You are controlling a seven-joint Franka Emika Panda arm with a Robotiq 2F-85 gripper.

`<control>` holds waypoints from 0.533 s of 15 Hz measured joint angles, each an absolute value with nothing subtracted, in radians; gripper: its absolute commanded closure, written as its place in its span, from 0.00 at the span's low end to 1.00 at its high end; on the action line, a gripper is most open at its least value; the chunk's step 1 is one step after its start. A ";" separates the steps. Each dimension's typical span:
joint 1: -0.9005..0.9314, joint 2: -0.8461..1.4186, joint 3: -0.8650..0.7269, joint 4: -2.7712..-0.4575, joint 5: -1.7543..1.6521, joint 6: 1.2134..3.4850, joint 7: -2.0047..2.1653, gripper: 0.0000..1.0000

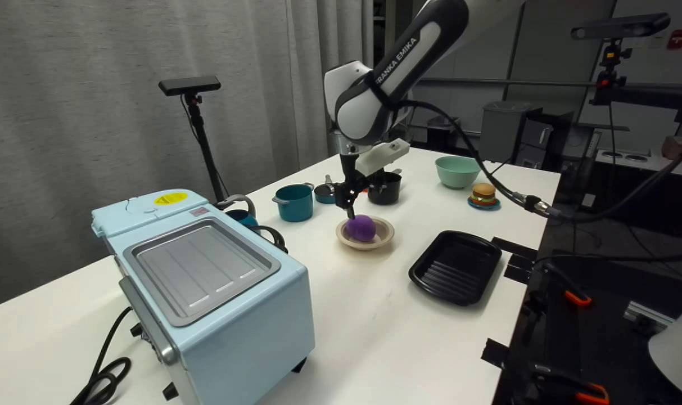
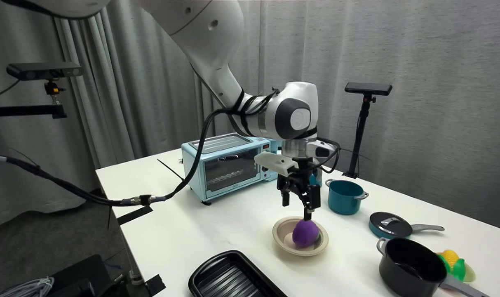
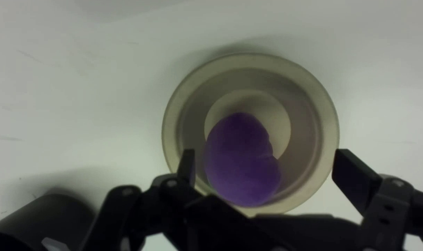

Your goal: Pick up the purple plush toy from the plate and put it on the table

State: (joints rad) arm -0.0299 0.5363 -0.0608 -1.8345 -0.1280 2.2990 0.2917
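The purple plush toy (image 1: pixel 361 228) lies in the beige plate (image 1: pixel 387 238) on the white table (image 1: pixel 369 292). In an exterior view, the toy (image 2: pixel 305 234) sits toward one side of the plate (image 2: pixel 279 236). My gripper (image 2: pixel 297 209) is open and empty above them; one fingertip appears just at the toy's top, and I cannot tell whether it touches. In the wrist view, my open gripper (image 3: pixel 263 157) has one finger close beside the toy (image 3: pixel 241 160) and the other over the far rim of the plate (image 3: pixel 253 61).
A black ridged tray (image 1: pixel 457 267) lies near the plate. A teal pot (image 1: pixel 296 202), a lidded teal pan (image 2: pixel 390 225) and a black pot (image 2: pixel 410 266) stand on the plate's other side. A blue toaster oven (image 1: pixel 262 315), a teal bowl (image 1: pixel 457 171) and a toy burger (image 1: pixel 483 194) are farther off.
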 measured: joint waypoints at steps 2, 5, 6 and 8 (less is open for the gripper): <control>-0.027 0.579 -0.062 -1.804 -0.128 2.301 0.298 0.00; -0.022 0.635 -0.066 -1.763 -0.128 2.301 0.305 0.00; -0.021 0.652 -0.068 -1.749 -0.128 2.301 0.309 0.00; -0.017 0.683 -0.071 -1.723 -0.128 2.301 0.315 0.03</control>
